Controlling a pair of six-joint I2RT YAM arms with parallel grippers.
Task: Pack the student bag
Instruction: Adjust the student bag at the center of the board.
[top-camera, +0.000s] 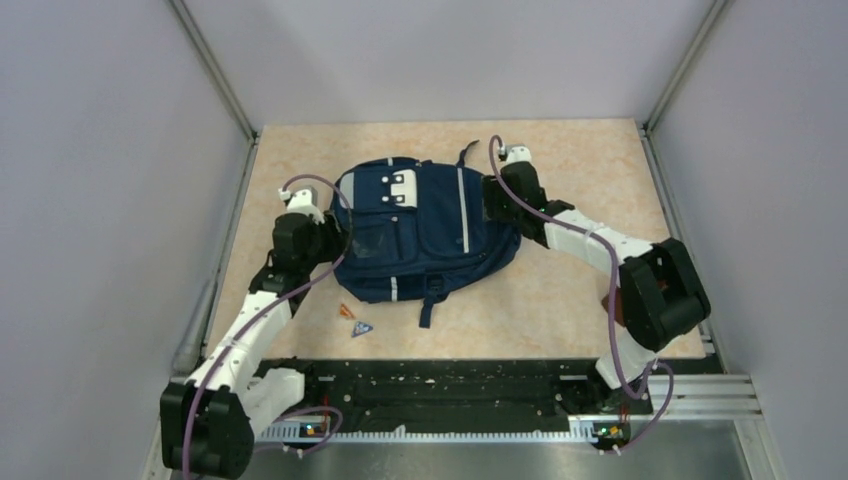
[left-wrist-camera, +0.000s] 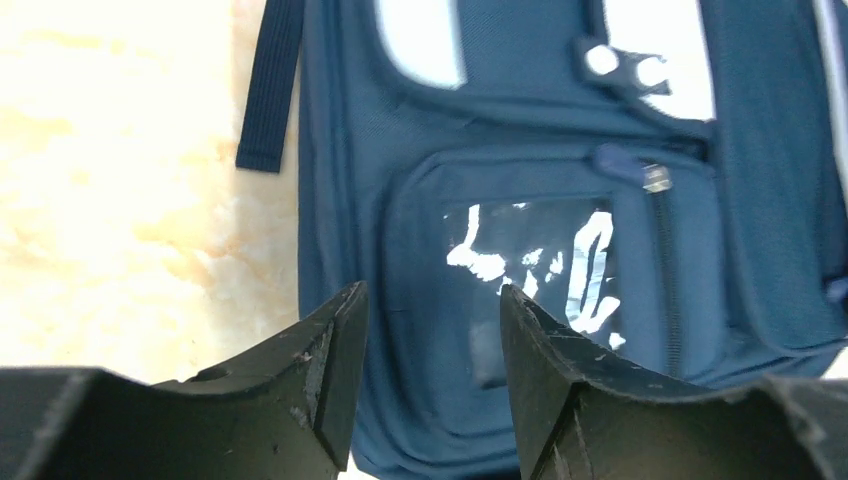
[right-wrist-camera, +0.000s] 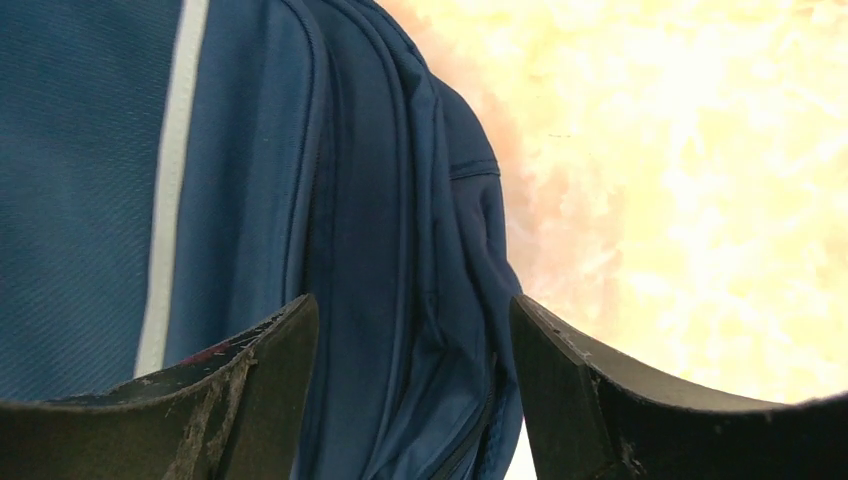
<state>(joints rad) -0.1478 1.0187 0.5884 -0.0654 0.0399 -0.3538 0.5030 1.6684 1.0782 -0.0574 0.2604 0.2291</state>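
Note:
The student bag (top-camera: 430, 228), a navy backpack with white patches and pale stripes, lies flat in the middle of the table. My left gripper (top-camera: 342, 236) is at its left side. In the left wrist view the student bag (left-wrist-camera: 520, 150) fills the middle and right of the frame, and the left gripper (left-wrist-camera: 432, 300) hangs open over its windowed front pocket (left-wrist-camera: 530, 265), nothing pinched. My right gripper (top-camera: 497, 207) is at the bag's right side. In the right wrist view it (right-wrist-camera: 410, 300) stands open astride the folded side seam of the bag (right-wrist-camera: 390, 200), the fabric loose between the jaws.
A small orange piece (top-camera: 346, 311) and a small blue triangular piece (top-camera: 362, 327) lie on the tan table (top-camera: 600, 170) in front of the bag. A loose strap (top-camera: 430, 300) trails off the bag's near edge. Grey walls close in the left, right and back.

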